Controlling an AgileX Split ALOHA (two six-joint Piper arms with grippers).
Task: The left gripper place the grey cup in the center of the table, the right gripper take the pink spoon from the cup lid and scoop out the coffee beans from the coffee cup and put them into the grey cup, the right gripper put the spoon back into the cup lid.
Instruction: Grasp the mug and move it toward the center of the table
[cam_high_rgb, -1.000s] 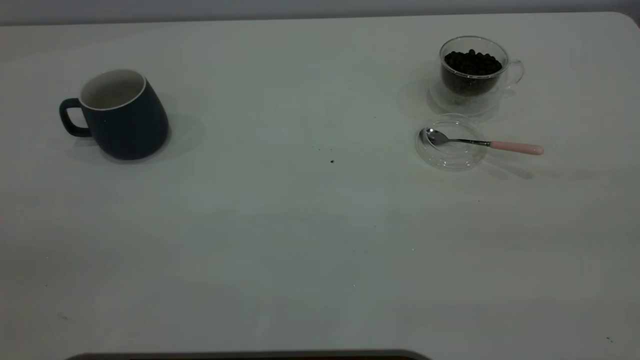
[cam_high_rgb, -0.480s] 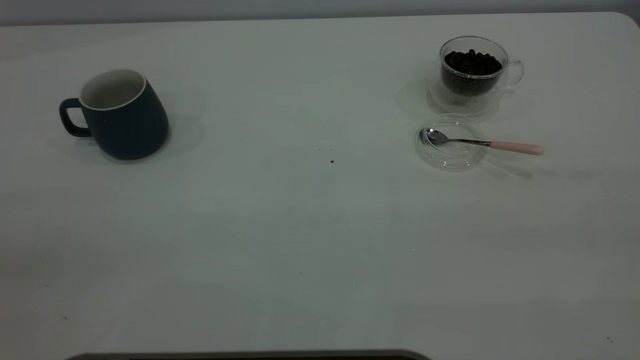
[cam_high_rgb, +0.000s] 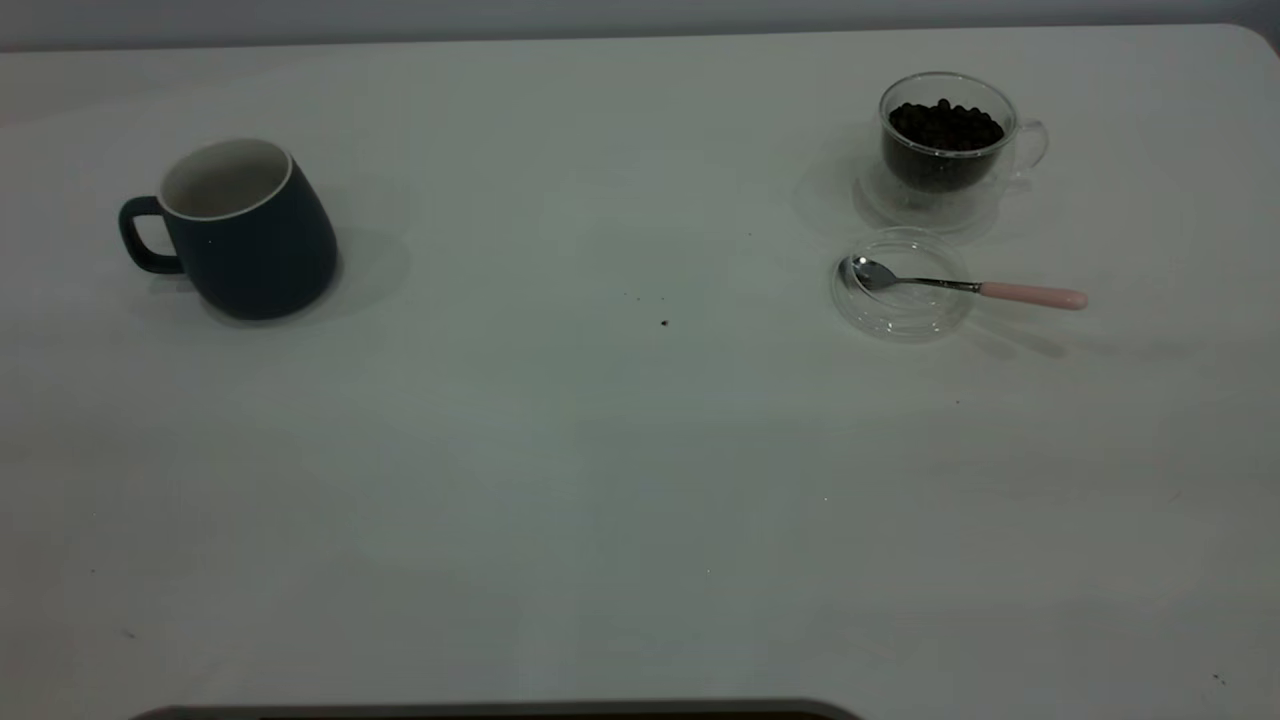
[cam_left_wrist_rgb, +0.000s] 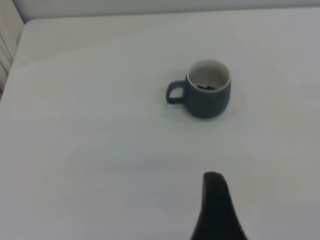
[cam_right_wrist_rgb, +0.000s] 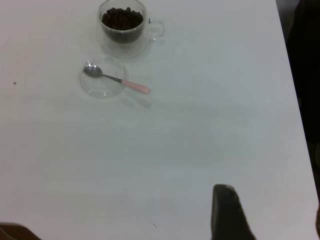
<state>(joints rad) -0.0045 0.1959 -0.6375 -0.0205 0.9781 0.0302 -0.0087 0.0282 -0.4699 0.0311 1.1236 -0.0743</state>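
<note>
1. Standing at the table's (cam_high_rgb: 600, 480) left side, the grey cup (cam_high_rgb: 245, 230) awaits moving to the center.
2. Spoon (cam_high_rgb: 965, 287) rests bowl-down in the lid (cam_high_rgb: 903, 315), beside the bean cup (cam_high_rgb: 945, 145).
3. Left gripper (cam_left_wrist_rgb: 216, 210), right gripper (cam_right_wrist_rgb: 227, 212): only one finger of each shows, well back; open or closed, cannot tell.

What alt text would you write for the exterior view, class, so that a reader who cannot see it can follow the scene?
A white table holds a grey cup at the left, and at the right a glass coffee cup full of coffee beans. In front of it a pink spoon rests its bowl in a clear cup lid. No gripper shows.
</note>
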